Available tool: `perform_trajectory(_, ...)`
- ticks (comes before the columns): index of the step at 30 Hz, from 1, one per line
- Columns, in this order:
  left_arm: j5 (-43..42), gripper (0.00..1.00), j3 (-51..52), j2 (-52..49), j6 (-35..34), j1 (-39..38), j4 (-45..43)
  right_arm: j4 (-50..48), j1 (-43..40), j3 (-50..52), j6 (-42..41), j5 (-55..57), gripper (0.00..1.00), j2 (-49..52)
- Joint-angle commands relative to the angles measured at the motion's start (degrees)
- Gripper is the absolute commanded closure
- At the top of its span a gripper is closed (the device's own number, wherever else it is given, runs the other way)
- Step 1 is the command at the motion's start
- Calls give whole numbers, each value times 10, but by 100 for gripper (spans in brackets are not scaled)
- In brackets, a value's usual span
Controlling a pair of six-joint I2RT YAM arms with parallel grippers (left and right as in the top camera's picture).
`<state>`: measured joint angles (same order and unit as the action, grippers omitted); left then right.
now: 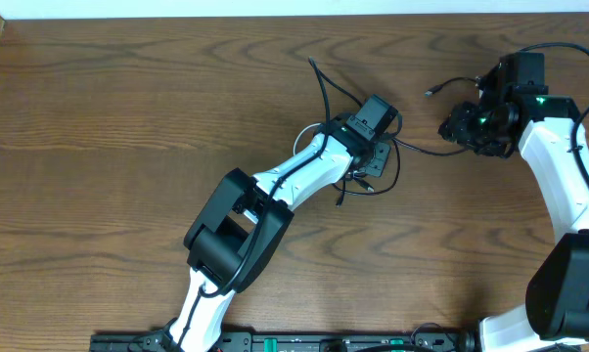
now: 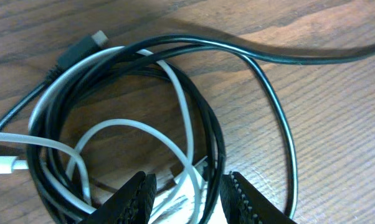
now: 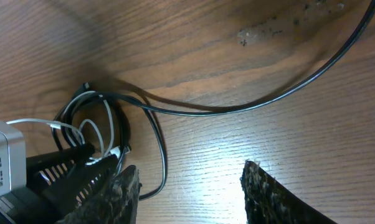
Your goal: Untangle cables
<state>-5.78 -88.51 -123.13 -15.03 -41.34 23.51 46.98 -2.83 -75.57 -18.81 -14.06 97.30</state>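
A thin white cable (image 2: 181, 93) and a thin black cable (image 2: 286, 134) lie looped together in one small coil (image 1: 368, 171) at mid-table. My left gripper (image 2: 187, 176) stands over the coil's near side, part open above white and black strands that lie below its jaws. A black plug (image 2: 81, 48) rests at the coil's top left and a white plug (image 2: 0, 165) at its left. One black strand (image 1: 422, 150) trails right toward my right gripper (image 1: 463, 127). The right gripper (image 3: 190, 167) is open over bare wood, right of the coil (image 3: 94, 124).
A loose black cable end with a small plug (image 1: 430, 93) lies near the right gripper, and another black end (image 1: 314, 66) points toward the table's far side. Thicker black wires run along both arms. The table's far edge (image 1: 275, 18) runs along the top.
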Motion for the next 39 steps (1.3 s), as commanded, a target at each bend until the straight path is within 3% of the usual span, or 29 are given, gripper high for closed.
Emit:
perform_trajectory(1, 24, 61, 2, -14, -3, 2, -3, 2, -2, -1, 9, 5, 50, -1)
perform_trajectory(19, 24, 69, 2, -26, -3, 2, -10, 4, -2, -1, 9, 5, 51, -1)
perform_trajectory(22, 24, 79, 2, -27, -3, 2, -10, 4, -2, -1, 9, 4, 51, -1)
perform_trajectory(24, 24, 91, 2, -27, -3, 2, -11, 4, -2, -1, 9, 4, 51, -1)
perform_trajectory(27, 24, 93, -3, -19, -3, 3, -6, 4, -1, -1, 9, 0, 51, -1)
perform_trajectory(39, -22, 92, -11, 184, -3, 3, 48, -30, 10, -1, 73, -107, 53, -1)
